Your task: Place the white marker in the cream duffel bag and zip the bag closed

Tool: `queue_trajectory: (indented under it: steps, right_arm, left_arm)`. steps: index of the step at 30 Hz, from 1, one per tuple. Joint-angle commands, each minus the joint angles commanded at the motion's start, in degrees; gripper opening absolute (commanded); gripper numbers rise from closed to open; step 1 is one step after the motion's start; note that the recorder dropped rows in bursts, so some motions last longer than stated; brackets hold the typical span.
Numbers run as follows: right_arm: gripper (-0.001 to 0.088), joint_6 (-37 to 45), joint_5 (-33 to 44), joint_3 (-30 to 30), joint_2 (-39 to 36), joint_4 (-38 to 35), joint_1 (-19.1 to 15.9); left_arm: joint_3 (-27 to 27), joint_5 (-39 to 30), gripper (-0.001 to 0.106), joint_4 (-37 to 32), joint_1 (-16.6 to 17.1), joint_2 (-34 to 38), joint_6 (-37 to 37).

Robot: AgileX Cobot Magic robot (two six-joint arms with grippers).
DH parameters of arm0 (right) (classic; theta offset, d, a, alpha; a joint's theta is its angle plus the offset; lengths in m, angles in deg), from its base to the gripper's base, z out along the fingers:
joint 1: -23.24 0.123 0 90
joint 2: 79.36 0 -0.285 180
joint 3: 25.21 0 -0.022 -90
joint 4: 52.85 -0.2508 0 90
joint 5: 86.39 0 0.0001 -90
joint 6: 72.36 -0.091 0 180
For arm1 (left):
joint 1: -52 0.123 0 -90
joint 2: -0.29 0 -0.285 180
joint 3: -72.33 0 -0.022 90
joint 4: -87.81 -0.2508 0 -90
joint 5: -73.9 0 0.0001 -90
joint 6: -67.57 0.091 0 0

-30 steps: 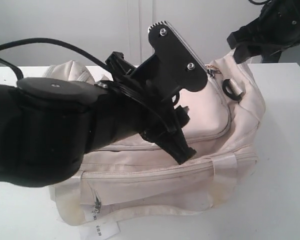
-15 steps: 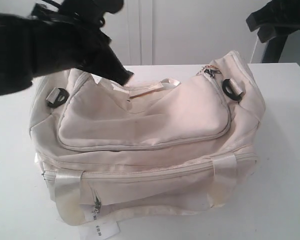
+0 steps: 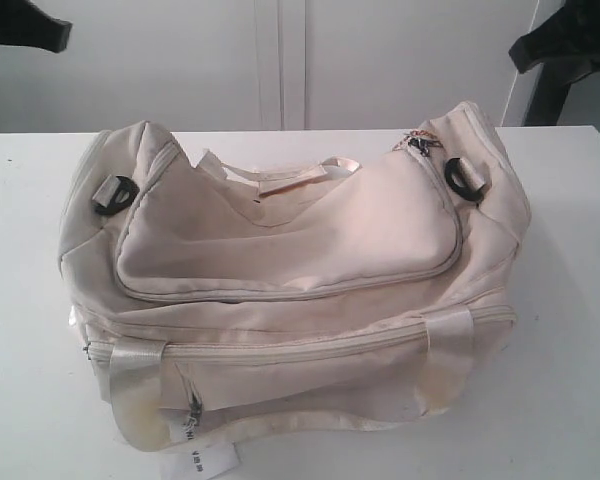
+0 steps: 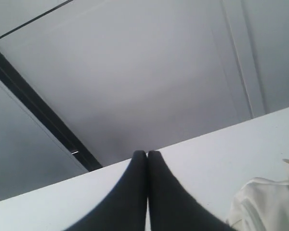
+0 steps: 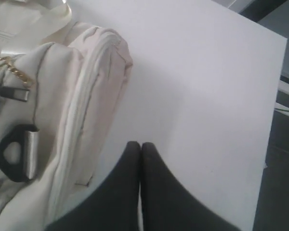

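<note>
The exterior view takes in the whole cream duffel bag point(image 3: 280, 240), which lies mid-table on the white table point(image 3: 570, 300). Its curved top flap point(image 3: 290, 225) is down, there is a black strap ring point(image 3: 113, 193) at each end, and a paper tag point(image 3: 208, 462) sticks out from under its front. Where the white marker is cannot be told from any view.

Of the arms that camera catches only dark scraps: the left arm point(image 3: 20, 25) above the table's far left corner and the right arm point(image 3: 570, 45) above the far right one.

The wrist cameras fill in the rest. The left gripper point(image 4: 147, 155) is raised and tilted towards the wall beyond the far edge. Its jaws are pressed together with nothing between them, and a fold of the bag lies off to one side.

The right gripper point(image 5: 140, 146) points down at bare tabletop just beside the bag's right end, jaws likewise closed and empty. Only this view shows the gold chain pull point(image 5: 12, 74) close up.

Clear table runs from that end out to the right edge — and around the bag's other sides.
</note>
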Motion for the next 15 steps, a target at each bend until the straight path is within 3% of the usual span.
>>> queue_trajectory:
  steps: [8,15]
  right_arm:
    - [0.0000,-1.7,-1.5,2.3,2.3,-0.1,-6.2]
    - [0.0000,-2.3,-7.5,8.0,7.7,-0.5,-8.5]
  left_arm:
    - [-6.2,-4.9,0.003,0.0,1.9,-7.0,0.0]
    - [-10.0,-11.5,0.003,0.0,2.3,-11.7,-2.2]
